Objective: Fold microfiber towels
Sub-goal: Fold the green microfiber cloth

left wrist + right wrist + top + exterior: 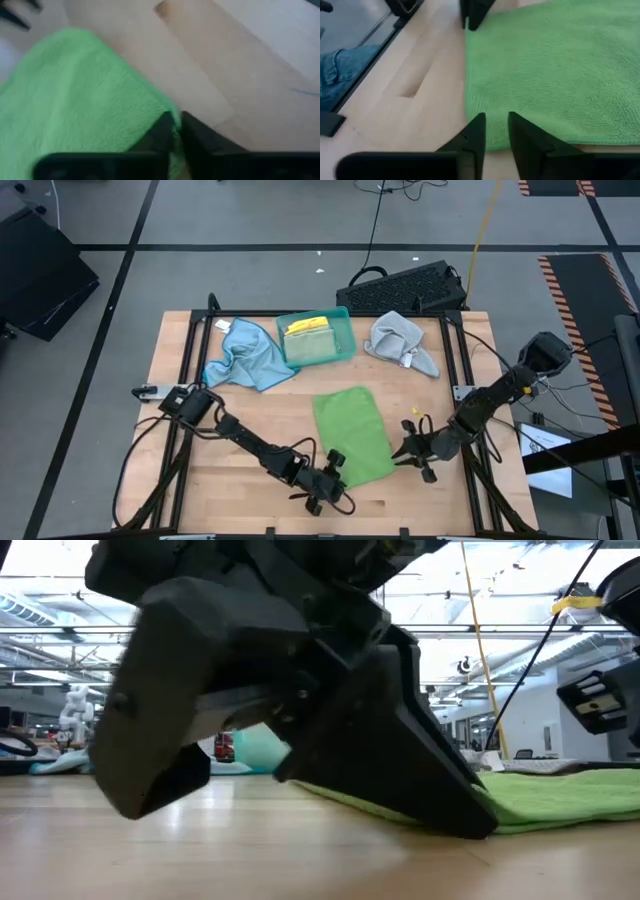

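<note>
A green towel (pixel 350 430) lies spread flat on the wooden table. My left gripper (pixel 335 463) is at its near left corner, shut on it (pixel 176 131). My right gripper (pixel 408 448) stands at the towel's near right corner. Its fingers are a little apart (pixel 495 125) above the towel's right edge (pixel 560 140). A light blue towel (pixel 245 355) and a grey towel (pixel 400 340) lie crumpled at the far side. A teal tray (pixel 345 315) between them holds a yellow towel (pixel 308 326) and a green one. My left gripper pinches the green towel's edge at the near left corner (pixel 170 112) between its two fingers. The fingers (pixel 440 800) slant down to the table top. The towel still lies flat on the wood. Of my right gripper, the fingers do not touch the towel.
A black keyboard-like object (pixel 405 285) sits beyond the table's far edge. A black frame (pixel 180 360) runs along the table's left, right and far sides. Bare wood lies near the front edge (pixel 230 500).
</note>
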`<move>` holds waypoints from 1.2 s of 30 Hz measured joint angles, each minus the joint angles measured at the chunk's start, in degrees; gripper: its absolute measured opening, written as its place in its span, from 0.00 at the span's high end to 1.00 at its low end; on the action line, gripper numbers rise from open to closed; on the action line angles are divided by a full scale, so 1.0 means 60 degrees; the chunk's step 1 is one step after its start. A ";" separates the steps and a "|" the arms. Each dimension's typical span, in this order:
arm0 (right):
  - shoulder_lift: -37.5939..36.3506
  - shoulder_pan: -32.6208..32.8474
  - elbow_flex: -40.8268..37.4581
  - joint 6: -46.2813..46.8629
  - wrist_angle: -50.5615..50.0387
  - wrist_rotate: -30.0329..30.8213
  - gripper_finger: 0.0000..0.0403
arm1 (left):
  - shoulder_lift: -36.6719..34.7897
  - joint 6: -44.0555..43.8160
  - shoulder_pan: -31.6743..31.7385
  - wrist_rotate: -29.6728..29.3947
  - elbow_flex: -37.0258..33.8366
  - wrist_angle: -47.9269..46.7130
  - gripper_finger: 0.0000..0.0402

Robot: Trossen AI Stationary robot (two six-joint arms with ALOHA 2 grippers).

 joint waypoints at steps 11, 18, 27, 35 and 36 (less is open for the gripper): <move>0.0110 0.1518 0.0004 -0.0109 0.0078 0.2193 0.53 | -0.0350 -0.2022 -0.0015 -0.2023 -0.0032 0.0425 0.98; 0.1593 0.1776 0.0412 -0.1152 0.1596 0.2934 0.44 | -0.0763 -0.2148 -0.0002 -0.2948 -0.0021 0.0891 0.98; 0.3219 0.1796 0.1253 -0.1212 0.1865 0.3975 0.42 | -0.1218 -0.2162 0.0021 -0.3834 -0.0025 0.1136 0.98; 0.4037 0.1827 0.1554 -0.1316 0.1858 0.3992 0.42 | -0.1308 -0.2094 0.0029 -0.4160 -0.0025 0.1144 0.98; 0.4145 0.1829 0.1578 -0.1306 0.1865 0.4048 0.42 | -0.1306 -0.2115 0.0026 -0.4262 -0.0025 0.1113 0.98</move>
